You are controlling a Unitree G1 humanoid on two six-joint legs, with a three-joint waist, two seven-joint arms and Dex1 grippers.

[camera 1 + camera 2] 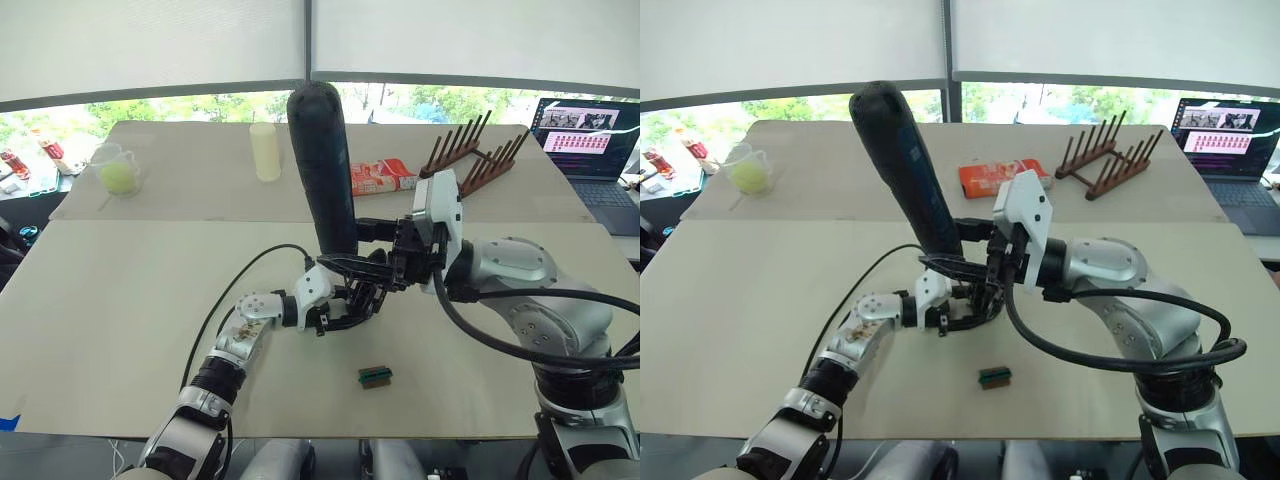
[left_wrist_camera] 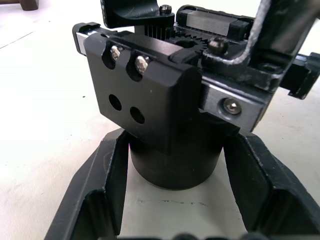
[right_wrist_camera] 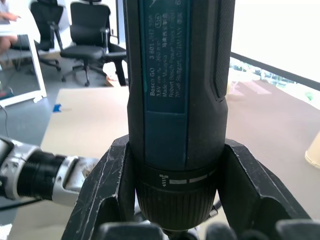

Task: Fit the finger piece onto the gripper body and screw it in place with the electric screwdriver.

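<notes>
The robot's arms are built of silver-grey rounded metal segments with black joint rings. The right arm is bulky, wrapped by a thick black cable, and carries a white wrist housing. The slimmer left arm trails a thin black cable. Each pincer has two matte-black, ribbed plastic fingers.

We found the middle of the table crowded: the gripper body, both grippers and the upright electric screwdriver stood packed together there. A small green-and-black block lay just nearer the front edge, while the surface toward the left edge offered open passage.
</notes>
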